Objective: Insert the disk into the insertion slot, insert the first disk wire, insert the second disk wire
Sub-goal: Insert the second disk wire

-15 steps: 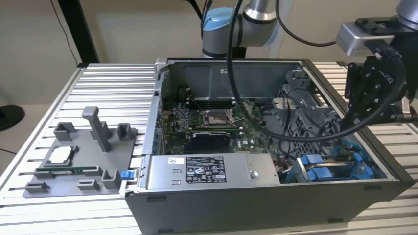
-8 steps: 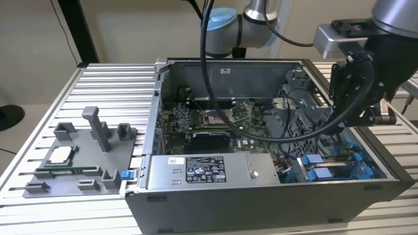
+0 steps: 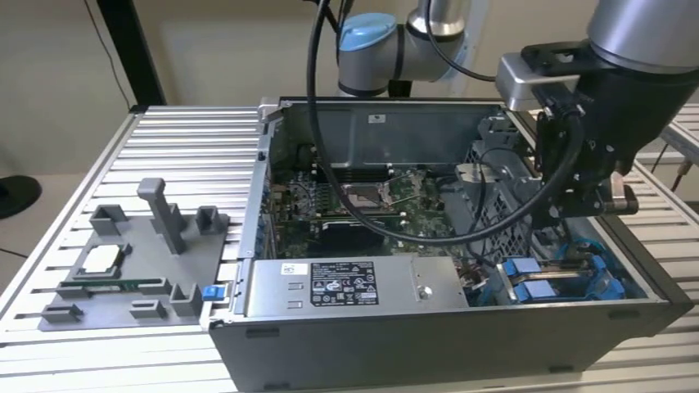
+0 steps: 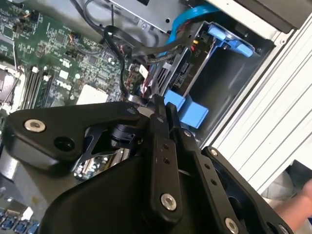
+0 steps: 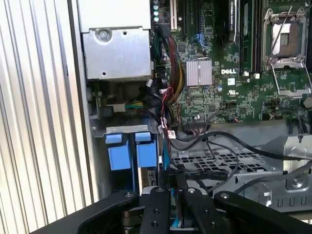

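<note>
Start at the exterior view's left: a grey fixture tray (image 3: pixel 120 270) sits on the ribbed table (image 3: pixel 186 139), well apart from the work. Just to its right stands the open computer case (image 3: pixel 437 344), with the grey power-supply box (image 3: pixel 327 286) along its near wall and the green motherboard (image 3: pixel 361 205) farther in.

On the exterior view's right, the arm hangs over the perforated drive cage (image 5: pixel 219 158). The insertion slot (image 3: pixel 546 282) lies in the case's near right corner and shows its blue rails.

In the second wrist view you can see the disk (image 4: pixel 187 73) already seated in that bay. Its connector end faces the inside of the case, and the blue carrier tabs (image 4: pixel 229 41) stand out at its end. A blue cable (image 4: pixel 180 24) and a bundle of black wires (image 4: pixel 141 48) run toward that connector end, but you cannot tell from here whether either is plugged in.

The gripper (image 4: pixel 163 105) has its jaws drawn together to a narrow tip, and nothing can be made out between them. The disk sits just beyond the tip, near it but not touching. In the first wrist view a black wire (image 5: pixel 214 173) crosses the cage close in front of the tip
</note>
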### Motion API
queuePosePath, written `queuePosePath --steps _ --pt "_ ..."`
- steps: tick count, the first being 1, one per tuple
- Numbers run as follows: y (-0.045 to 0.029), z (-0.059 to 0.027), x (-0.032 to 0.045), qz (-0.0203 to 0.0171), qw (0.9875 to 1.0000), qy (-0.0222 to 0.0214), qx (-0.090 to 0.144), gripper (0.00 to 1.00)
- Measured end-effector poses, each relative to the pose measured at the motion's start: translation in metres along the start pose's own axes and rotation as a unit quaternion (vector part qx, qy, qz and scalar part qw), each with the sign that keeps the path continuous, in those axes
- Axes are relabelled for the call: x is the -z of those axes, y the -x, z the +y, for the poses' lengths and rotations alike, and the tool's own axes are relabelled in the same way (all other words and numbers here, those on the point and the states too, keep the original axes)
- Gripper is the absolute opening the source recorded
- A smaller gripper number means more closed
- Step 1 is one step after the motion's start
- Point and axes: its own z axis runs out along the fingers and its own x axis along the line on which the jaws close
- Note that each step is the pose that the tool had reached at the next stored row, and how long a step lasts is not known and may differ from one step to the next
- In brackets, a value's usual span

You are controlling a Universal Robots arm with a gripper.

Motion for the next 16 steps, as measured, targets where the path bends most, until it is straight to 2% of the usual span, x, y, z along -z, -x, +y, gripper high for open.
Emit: queuePosePath --steps 5,7,10,16 --pt "-0.0024 0.0056 -0.0008 -0.0031 0.9994 -0.0342 0.002 0.0" --pt "-0.0033 0.0069 -0.002 -0.0038 0.9991 -0.0423 0.003 0.0" --pt "-0.0045 0.0077 -0.0061 -0.0042 0.9989 -0.0468 0.003 0.0" --pt "-0.0073 0.0086 -0.0169 -0.0042 0.9989 -0.0469 0.003 0.0"
